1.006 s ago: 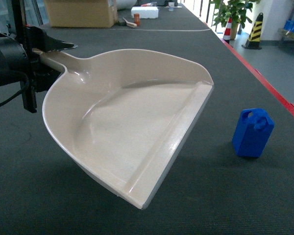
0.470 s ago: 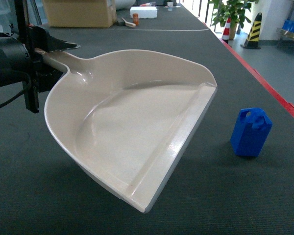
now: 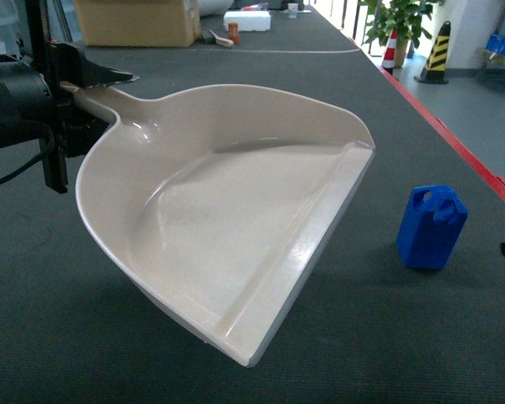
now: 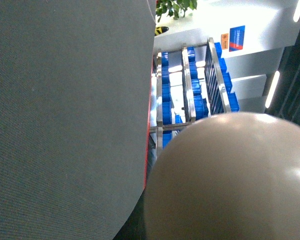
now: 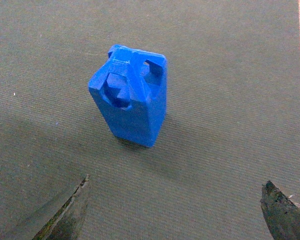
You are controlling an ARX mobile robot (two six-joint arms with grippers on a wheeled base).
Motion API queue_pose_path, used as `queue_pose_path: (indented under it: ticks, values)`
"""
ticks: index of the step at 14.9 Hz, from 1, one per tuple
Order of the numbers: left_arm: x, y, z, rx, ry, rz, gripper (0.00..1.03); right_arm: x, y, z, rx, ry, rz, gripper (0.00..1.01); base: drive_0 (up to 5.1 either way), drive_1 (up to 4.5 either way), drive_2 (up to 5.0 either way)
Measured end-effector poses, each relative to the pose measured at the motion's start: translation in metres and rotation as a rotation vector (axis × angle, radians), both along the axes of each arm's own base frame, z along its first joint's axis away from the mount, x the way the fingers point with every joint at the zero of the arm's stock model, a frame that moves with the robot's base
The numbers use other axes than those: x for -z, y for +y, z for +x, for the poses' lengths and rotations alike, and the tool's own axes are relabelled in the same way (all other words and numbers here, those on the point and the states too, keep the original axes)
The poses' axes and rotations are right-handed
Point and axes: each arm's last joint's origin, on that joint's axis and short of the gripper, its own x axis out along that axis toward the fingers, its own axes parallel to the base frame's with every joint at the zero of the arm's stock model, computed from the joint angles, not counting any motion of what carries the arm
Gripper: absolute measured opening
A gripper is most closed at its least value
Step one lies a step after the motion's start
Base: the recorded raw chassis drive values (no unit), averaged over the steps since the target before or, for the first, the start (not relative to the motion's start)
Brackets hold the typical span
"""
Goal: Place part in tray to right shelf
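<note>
Tray (image 3: 227, 219) held off table (image 3: 379, 337) by stub handle in left end effector (image 3: 88, 84), tilted w/ front lip low, prob. to receive part. Part (image 3: 432, 227) upright on table, apart from tray's lip: small blue jerrycan shape, handle loop on top. Right end effector (image 5: 180, 210) spread wide, near part, empty.

The tray (image 3: 227, 219) sits left of the part (image 3: 432, 227), apart from it; both are over the mat (image 3: 387, 337). A cardboard box (image 3: 139, 21) lies far behind.
</note>
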Motion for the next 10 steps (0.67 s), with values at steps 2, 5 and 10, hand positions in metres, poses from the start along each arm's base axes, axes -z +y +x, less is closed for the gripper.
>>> queue_pose_path:
  ticks: [2,5,10]
  values:
    - [0.0,0.0,0.0,0.0,0.0,0.0,0.16,0.005,0.009,0.028,-0.037,0.024,-0.005,0.98,0.0,0.0,0.0]
    - [0.0,0.0,0.0,-0.001,0.0,0.0,0.16,0.013,0.027,0.068,-0.072,0.052,0.007,0.98,0.0,0.0,0.0]
    - [0.0,0.0,0.0,0.0,0.0,0.0,0.16,0.033,0.062,0.101,-0.078,0.061,-0.008,0.86,0.0,0.0,0.0]
